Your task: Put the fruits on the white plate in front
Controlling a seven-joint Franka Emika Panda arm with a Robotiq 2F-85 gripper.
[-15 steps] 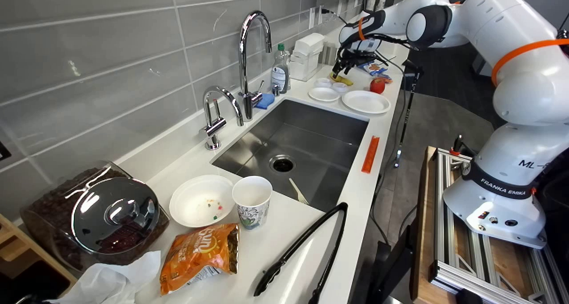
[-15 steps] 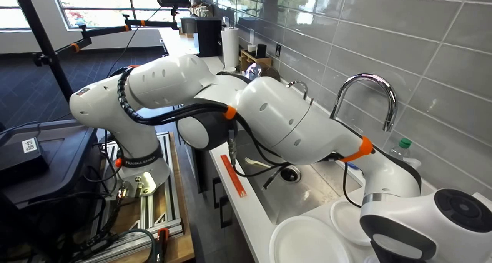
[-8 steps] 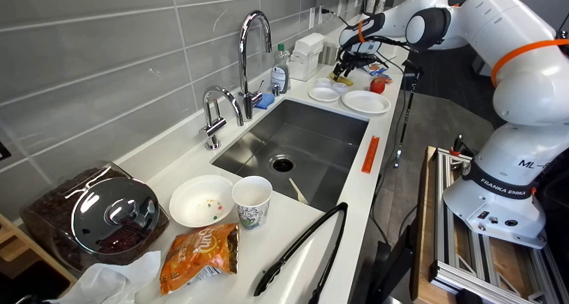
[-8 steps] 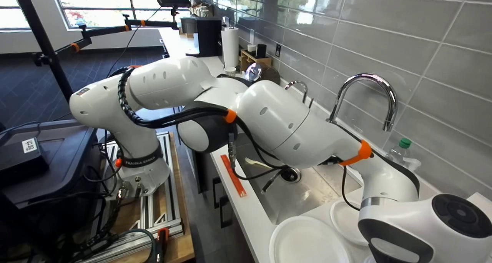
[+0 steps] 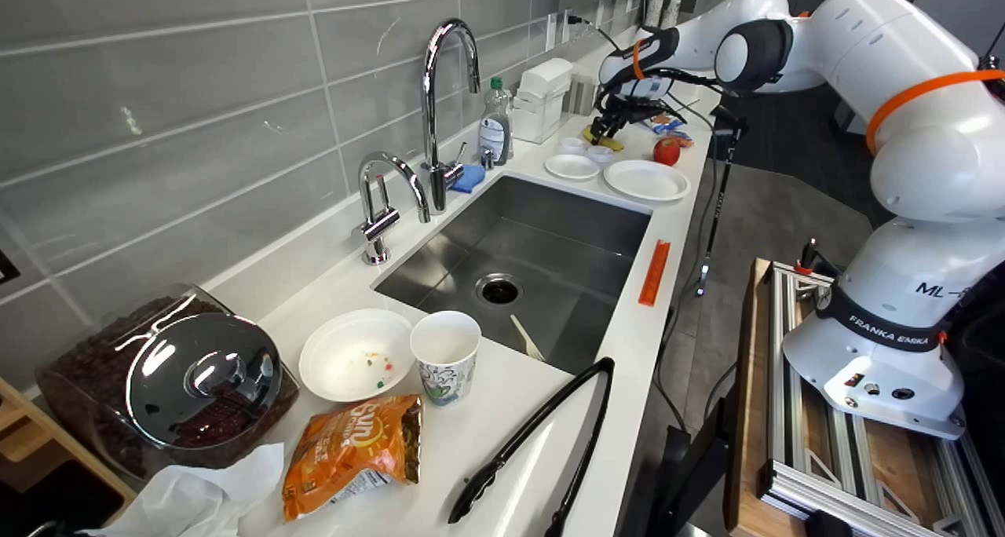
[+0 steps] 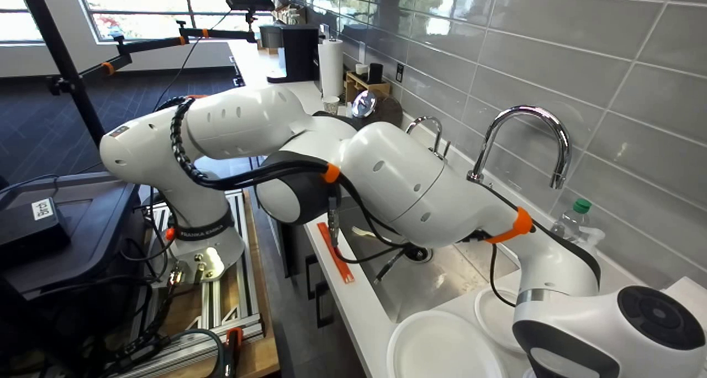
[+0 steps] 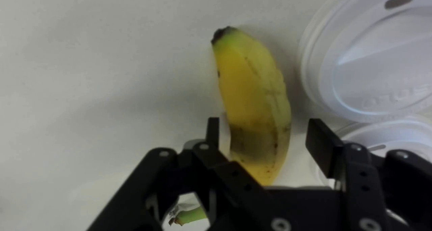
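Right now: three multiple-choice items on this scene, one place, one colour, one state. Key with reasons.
1. Where is the cream-coloured fork?
A) in the patterned paper cup
B) in the steel sink
C) on the orange snack bag

2. Colour of the round fruit near the larger flat white plate?
A) red
B) green
C) purple

3. The black gripper is:
A) shut
B) out of view
C) open

1B: both exterior views show it there.
2A: an exterior view shows red skin.
3C: wrist view shows jaws apart, gaps flanking the yellow banana.
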